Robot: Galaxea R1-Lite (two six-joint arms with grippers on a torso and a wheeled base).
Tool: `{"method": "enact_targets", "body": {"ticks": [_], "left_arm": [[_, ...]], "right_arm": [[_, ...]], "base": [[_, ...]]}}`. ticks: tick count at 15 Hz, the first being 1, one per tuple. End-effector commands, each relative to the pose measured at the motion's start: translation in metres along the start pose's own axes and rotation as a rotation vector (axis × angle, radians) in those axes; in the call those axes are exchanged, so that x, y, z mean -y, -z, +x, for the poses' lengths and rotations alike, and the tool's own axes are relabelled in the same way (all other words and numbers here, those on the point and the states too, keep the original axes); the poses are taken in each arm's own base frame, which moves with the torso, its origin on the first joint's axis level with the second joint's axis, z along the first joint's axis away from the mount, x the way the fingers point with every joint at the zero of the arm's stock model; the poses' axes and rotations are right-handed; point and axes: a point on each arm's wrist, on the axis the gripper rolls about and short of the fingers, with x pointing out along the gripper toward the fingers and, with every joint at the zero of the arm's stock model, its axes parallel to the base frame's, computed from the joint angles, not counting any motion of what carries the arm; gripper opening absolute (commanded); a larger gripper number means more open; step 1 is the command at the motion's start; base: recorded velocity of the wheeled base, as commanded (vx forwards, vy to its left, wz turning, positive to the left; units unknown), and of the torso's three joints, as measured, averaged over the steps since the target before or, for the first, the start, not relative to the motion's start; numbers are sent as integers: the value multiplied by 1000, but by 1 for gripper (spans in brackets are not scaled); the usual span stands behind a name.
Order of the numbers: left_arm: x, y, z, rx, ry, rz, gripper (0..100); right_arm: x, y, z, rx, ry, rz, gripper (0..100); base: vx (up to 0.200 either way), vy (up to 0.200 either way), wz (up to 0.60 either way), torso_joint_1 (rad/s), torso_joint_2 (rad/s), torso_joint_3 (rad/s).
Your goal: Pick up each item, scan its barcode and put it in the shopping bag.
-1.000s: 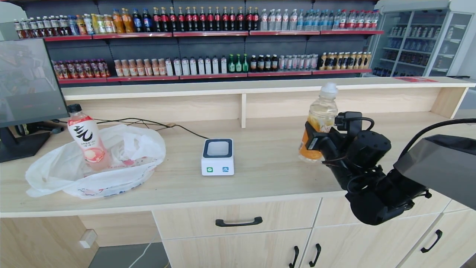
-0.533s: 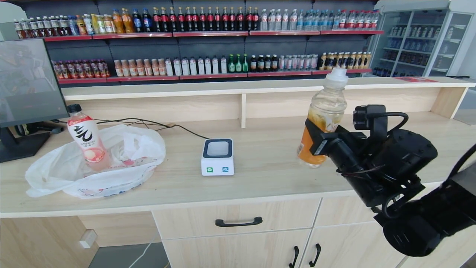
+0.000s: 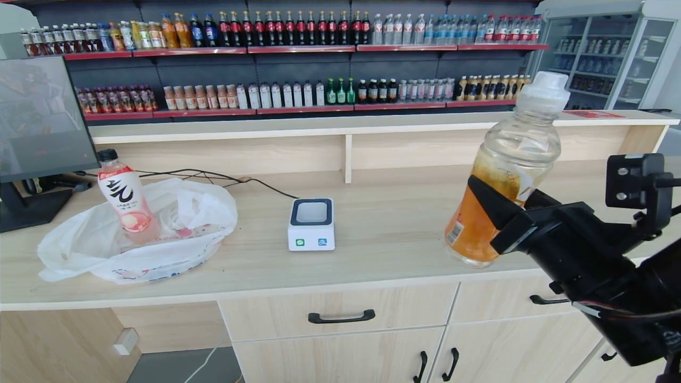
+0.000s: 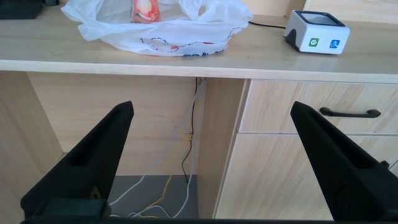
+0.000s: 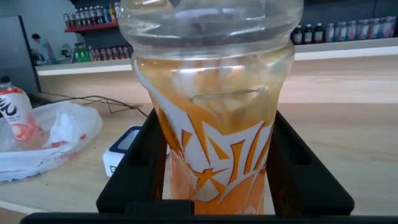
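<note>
Orange drink fills the lower part of the clear bottle (image 3: pixel 513 149) that the right gripper (image 3: pixel 503 213) holds upright. In the head view it hangs near the front edge of the wooden surface (image 3: pixel 383 213), toward the right end, and seems to be lifted off it. The white scanner (image 3: pixel 312 223) sits in the middle of the surface, well apart from this bottle. The white bag (image 3: pixel 175 223) lies toward the left end, with a pink bottle (image 3: pixel 123 197) standing inside it.

In the left wrist view, the left gripper (image 4: pixel 205 162) is below the front edge, its fingers (image 4: pixel 81 168) spread wide and holding nothing.

In the right wrist view, the two black fingers (image 5: pixel 140 168) pinch the orange bottle from both sides.

I judge that one item is finished. The second is picked up but not yet scanned. Scanning and bagging are left.
</note>
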Motion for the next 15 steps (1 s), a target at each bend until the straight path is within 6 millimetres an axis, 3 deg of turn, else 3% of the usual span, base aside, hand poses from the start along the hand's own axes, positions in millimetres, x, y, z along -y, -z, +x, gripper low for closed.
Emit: {"method": "enact_targets", "body": {"ticks": [1,5,9,12,15], "left_arm": [[0,0,0,1,-1,0,100],[0,0,0,1,-1,0,100],[0,0,0,1,-1,0,100],[0,0,0,1,-1,0,100],[0,0,0,1,-1,0,100]], "right_arm": [[-4,-18,-13,55,-29,39,0],[-19,-19,-45,16,-147,109,0],[-37,-17,-55,-27,-300,236,0],[-38,-14,-61,-94,-470,385,0],[-38,-24,-62,-102,-606,490,0]], "base": [[0,0,0,0,0,0],[0,0,0,0,0,0],[0,0,0,0,0,0],[0,0,0,0,0,0],[0,0,0,0,0,0]]}}
